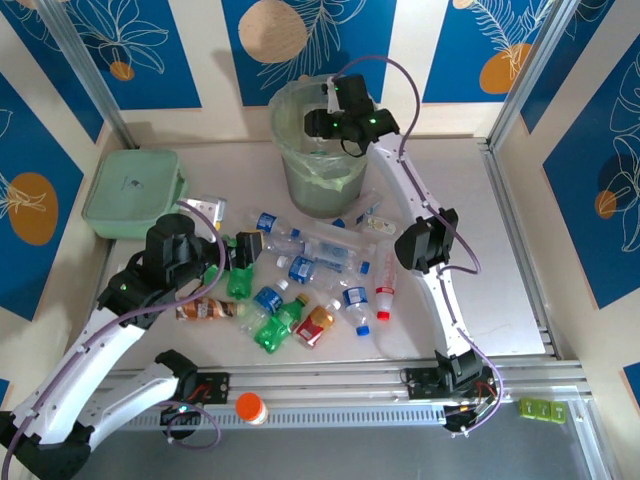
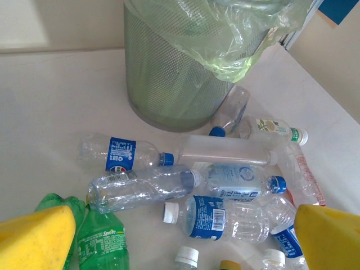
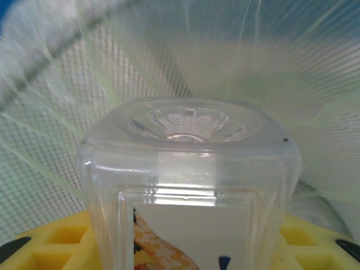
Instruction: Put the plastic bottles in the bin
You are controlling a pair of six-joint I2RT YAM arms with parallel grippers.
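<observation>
Green liner point(image 3: 264, 62) as backdrop: square clear bottle point(image 3: 188, 169) clamped in right end effector point(image 1: 331, 102), over bin point(image 1: 300, 185) mouth.

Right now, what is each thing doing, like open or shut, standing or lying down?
Right tool: shut on a clear square bottle, over the bin.
Left tool: open, above the loose bottles.
Bin: upright, bag-lined.
Loose bottles: lying on the table.
Green box: lid shut.
Orange-capped jar: upright.

White links point(image 1: 105, 345) meet black joint housings point(image 1: 425, 245), trailed by purple cables point(image 1: 384, 59), ending in yellow end effector fingers point(image 2: 34, 239).
</observation>
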